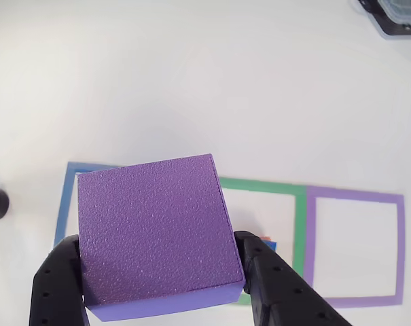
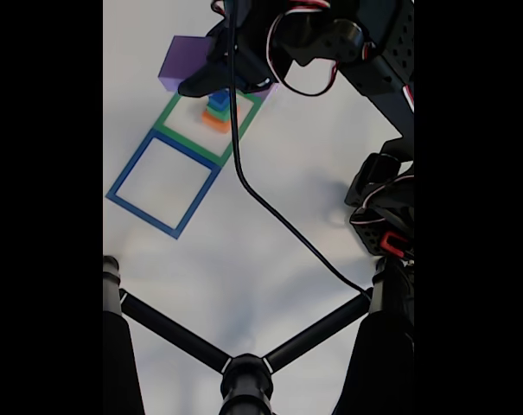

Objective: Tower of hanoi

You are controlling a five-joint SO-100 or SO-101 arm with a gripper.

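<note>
Black gripper [image 1: 161,282] clamped on purple block [image 1: 157,234], one finger on each side, block lifted clear of the white tabletop [image 1: 191,81]. In the other view, held over the blue frame [image 1: 66,197], overlapping the green frame [image 1: 297,224]; purple frame [image 1: 354,197] just beside it at right, bare inside. In the fixed view, purple block [image 2: 181,62] near the tabletop's far edge, beside the green frame [image 2: 170,117]. Stacked inside that frame: orange block [image 2: 212,122] lowest, green block [image 2: 215,113] on it, blue cube [image 2: 219,100] on top. Blue frame [image 2: 136,164] nearer, touching the green one. Black cable [image 2: 270,207] trailing across the tabletop's middle. Black tripod legs [image 2: 170,333] along the near edge.
</note>
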